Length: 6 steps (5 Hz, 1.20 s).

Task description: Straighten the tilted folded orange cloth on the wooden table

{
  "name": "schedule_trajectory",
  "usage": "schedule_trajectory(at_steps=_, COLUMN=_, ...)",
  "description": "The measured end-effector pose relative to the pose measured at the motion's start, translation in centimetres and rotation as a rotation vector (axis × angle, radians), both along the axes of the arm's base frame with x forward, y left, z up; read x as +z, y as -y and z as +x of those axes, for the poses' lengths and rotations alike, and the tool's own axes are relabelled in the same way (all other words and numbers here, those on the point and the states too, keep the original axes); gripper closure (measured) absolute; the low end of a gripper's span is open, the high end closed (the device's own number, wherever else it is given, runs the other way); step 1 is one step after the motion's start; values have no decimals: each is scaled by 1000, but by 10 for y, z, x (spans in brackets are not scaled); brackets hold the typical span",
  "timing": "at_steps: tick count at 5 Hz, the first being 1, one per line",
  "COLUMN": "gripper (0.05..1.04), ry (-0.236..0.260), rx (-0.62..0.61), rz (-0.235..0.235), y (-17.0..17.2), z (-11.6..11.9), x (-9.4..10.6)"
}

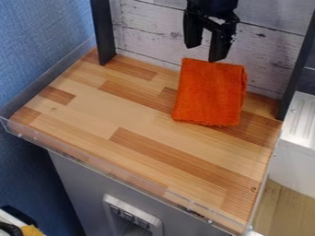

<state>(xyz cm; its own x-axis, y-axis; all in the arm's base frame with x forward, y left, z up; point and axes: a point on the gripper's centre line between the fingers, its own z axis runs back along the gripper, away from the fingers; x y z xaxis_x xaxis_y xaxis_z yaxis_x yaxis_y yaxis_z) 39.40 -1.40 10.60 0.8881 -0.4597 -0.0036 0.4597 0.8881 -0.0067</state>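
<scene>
Where I stand, the black two-finger gripper [205, 53] hangs over the far side of the patchwork wooden counter [92, 108], its jaws released and spread apart. Just beside its tips, a folded, fuzzy orange cloth [210, 94] lies toward the back right, before a whitewashed plank panel [150, 34] between two black upright posts [103, 32].

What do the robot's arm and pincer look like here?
Matte black arm end, rounded housing at the wrist. Below it, a black two-fingered pincer: chunky, angular fingers that narrow toward blunt tips, with small silvery specks, possibly screws, along one finger's outer side. Can't make out any cables or markings.
</scene>
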Motion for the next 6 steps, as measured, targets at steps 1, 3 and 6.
schedule_trajectory(at_steps=1, gripper=84, ry=3, rx=-8, rz=0, y=-1, z=1, x=0)
schedule_trajectory(at_steps=3, gripper=84, ry=20, rx=-7, rz=-5, y=-5, z=3, x=-2)
schedule_trajectory(at_steps=6, gripper=84, ry=-4, rx=6, rz=-5, y=-17, z=2, x=-7)
